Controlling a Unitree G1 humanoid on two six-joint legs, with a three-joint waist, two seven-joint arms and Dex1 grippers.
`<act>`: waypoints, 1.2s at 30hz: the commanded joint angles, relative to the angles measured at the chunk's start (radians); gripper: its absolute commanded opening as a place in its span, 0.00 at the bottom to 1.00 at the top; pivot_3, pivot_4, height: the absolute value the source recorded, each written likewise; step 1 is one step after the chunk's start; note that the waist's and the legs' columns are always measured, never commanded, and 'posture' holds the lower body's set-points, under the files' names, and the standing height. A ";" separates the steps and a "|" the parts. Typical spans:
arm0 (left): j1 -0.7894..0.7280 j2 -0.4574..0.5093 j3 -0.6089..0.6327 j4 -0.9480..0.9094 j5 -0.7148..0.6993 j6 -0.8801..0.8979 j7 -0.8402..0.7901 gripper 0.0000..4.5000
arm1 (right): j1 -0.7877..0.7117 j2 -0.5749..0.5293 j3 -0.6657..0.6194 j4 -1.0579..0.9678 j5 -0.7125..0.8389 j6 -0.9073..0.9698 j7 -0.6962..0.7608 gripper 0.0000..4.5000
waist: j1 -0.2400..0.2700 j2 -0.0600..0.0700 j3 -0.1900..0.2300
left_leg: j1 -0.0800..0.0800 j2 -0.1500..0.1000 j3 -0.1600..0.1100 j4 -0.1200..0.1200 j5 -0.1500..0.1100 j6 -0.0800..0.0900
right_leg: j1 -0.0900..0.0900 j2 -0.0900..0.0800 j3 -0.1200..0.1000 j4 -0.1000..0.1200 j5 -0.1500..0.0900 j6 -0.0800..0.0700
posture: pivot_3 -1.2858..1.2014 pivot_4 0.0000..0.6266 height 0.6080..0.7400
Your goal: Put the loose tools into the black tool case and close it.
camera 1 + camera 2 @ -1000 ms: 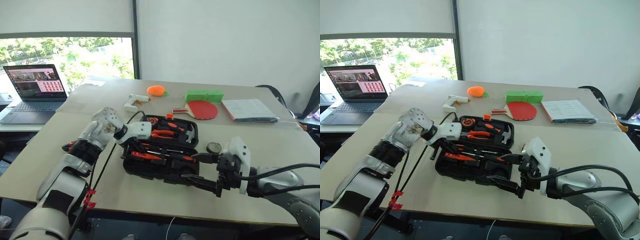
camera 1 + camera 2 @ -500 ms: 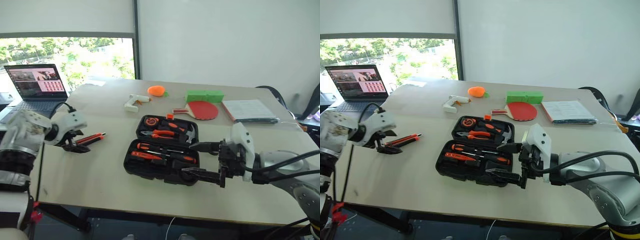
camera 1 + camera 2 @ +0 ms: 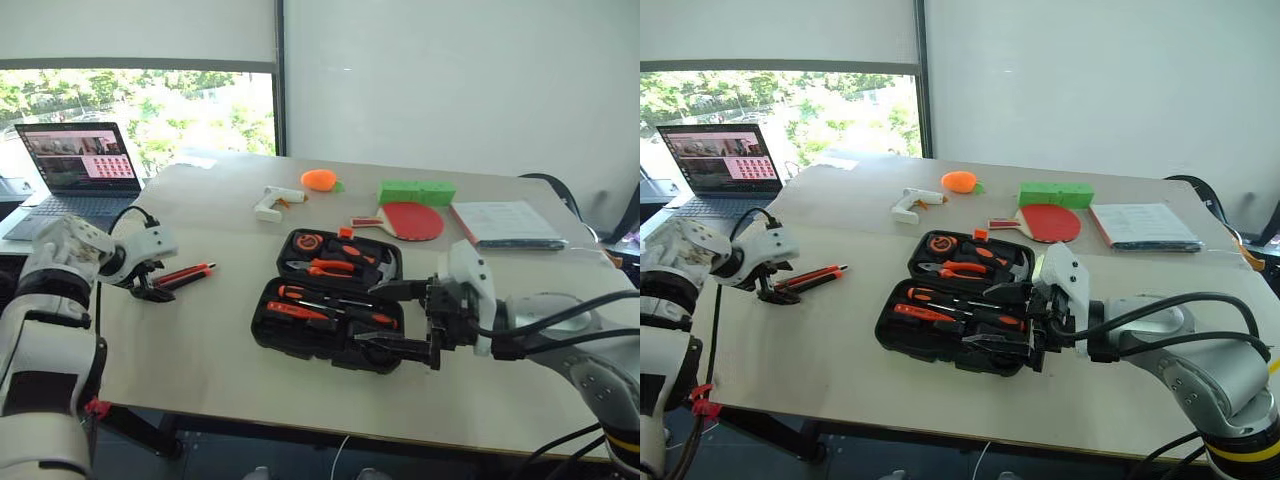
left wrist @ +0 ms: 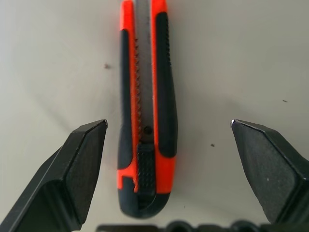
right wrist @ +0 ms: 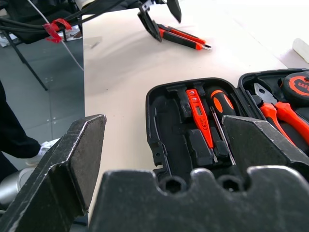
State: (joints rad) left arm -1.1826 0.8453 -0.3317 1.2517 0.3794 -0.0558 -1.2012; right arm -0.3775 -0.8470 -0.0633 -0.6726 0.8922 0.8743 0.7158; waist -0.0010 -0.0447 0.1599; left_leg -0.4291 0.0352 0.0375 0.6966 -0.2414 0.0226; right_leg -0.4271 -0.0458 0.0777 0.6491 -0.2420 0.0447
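Observation:
The black tool case (image 3: 292, 341) lies open in the middle of the table, with a screwdriver (image 5: 221, 103), an orange-red stick tool (image 5: 200, 115) and pliers (image 5: 284, 112) in its recesses. A black-orange utility knife (image 4: 146, 111) lies loose on the table to the left of the case. My left gripper (image 3: 150, 288) hangs open just over the knife's near end, a finger (image 4: 81, 170) on either side, touching nothing. My right gripper (image 3: 388, 320) is open and empty at the case's right front corner, pointing left across it.
At the back of the table lie a white glue gun (image 3: 275, 203), an orange object (image 3: 320, 180), a green block (image 3: 415, 191), a red paddle (image 3: 412, 221) and a notebook (image 3: 510, 222). An open laptop (image 3: 75, 165) stands on a side table at far left.
My left gripper swung from the case's left side out to the left over the utility knife, and its fingers opened. The right gripper rose slightly beside the case.

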 commanded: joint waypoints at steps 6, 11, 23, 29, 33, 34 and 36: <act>-0.035 -0.044 -0.008 0.078 0.056 0.014 0.138 0.98 | 0.050 -0.010 -0.079 -0.079 0.066 0.010 -0.061 1.00 | 0.000 0.000 0.000 | 0.001 0.000 -0.002 0.001 0.000 0.000 | 0.002 0.000 -0.001 0.001 0.000 0.000 | 0.52 0.24 0.97; -0.027 -0.050 0.000 0.089 0.058 0.043 0.136 0.93 | 0.056 -0.015 -0.079 -0.084 0.074 0.008 -0.073 1.00 | -0.001 0.000 0.000 | 0.004 0.000 -0.002 0.001 0.000 0.000 | 0.004 0.000 -0.001 0.001 0.000 -0.001 | 0.52 0.24 0.97; -0.049 -0.042 0.050 0.082 0.031 0.106 0.043 0.35 | 0.032 -0.025 -0.062 -0.062 0.075 0.001 -0.076 1.00 | -0.009 0.000 0.000 | 0.004 0.000 -0.002 0.001 0.000 0.000 | 0.004 0.000 -0.002 0.001 0.001 -0.001 | 0.52 0.24 0.97; -0.102 -0.042 0.071 0.039 0.009 0.068 -0.025 0.35 | 0.039 -0.026 -0.054 -0.060 0.061 -0.006 -0.069 1.00 | -0.010 0.000 0.000 | 0.001 0.000 -0.003 0.001 0.000 0.000 | 0.003 0.000 -0.003 0.000 0.001 -0.001 | 0.52 0.24 0.97; -0.151 -0.090 0.091 -0.080 -0.063 0.062 -0.203 0.35 | 0.075 -0.046 -0.055 -0.061 0.038 -0.018 -0.038 1.00 | -0.002 0.000 0.000 | -0.003 0.000 -0.006 0.002 0.000 0.000 | 0.001 0.000 -0.006 0.000 0.001 -0.001 | 0.52 0.24 0.97; -0.157 -0.111 0.094 -0.132 -0.085 0.076 -0.251 0.35 | 0.087 -0.054 -0.056 -0.061 0.029 -0.022 -0.027 1.00 | 0.005 0.000 0.000 | -0.003 -0.001 -0.006 0.002 0.000 0.000 | 0.002 -0.001 -0.006 -0.001 0.001 -0.001 | 0.52 0.24 0.97; -0.151 -0.148 0.092 -0.241 -0.118 0.117 -0.314 0.35 | 0.114 -0.070 -0.064 -0.058 0.020 -0.024 -0.008 1.00 | 0.014 0.000 0.000 | -0.004 -0.001 -0.006 0.003 0.000 0.000 | 0.002 -0.001 -0.007 -0.001 0.001 0.000 | 0.52 0.24 0.97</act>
State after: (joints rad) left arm -1.3038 0.7173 -0.2493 1.1201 0.3081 0.0356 -1.4508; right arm -0.2756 -0.8989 -0.0956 -0.7200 0.9219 0.8772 0.6860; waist 0.0129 -0.0447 0.1598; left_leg -0.4331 0.0336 0.0309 0.6993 -0.2412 0.0223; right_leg -0.4251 -0.0480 0.0704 0.6480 -0.2414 0.0445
